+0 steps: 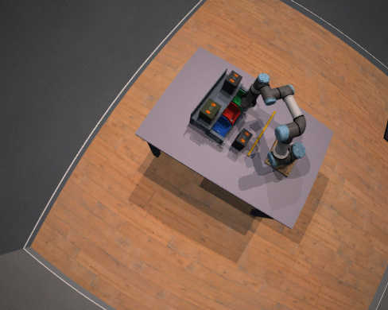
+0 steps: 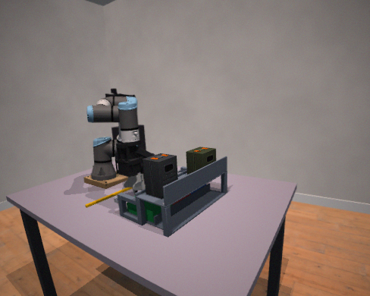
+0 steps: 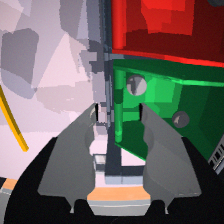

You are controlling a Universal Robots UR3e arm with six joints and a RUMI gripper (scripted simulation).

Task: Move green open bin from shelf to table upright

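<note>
The green bin (image 1: 238,99) (image 2: 152,213) (image 3: 167,95) stands in the end bay of the low grey shelf (image 2: 196,180), beside the red bin. In the wrist view two round grey parts lie in it: one part (image 3: 136,85) near its front wall, another part (image 3: 180,119) farther in. My gripper (image 3: 118,104) (image 2: 139,189) is partly open and holds nothing. It points down at the bin's front side. In the wrist view the front wall shows between the fingertips, one over the bin and one outside the shelf's front rail. Whether they touch the wall is unclear.
The red bin (image 1: 231,113) (image 3: 160,25) and blue bin (image 1: 222,127) fill the neighbouring bays. A dark box (image 1: 232,83) (image 2: 160,176) and an olive box (image 1: 210,111) (image 2: 201,160) stand on top. Another dark box (image 1: 242,140) and a yellow bar (image 1: 261,133) (image 2: 108,197) (image 3: 14,122) are on the table.
</note>
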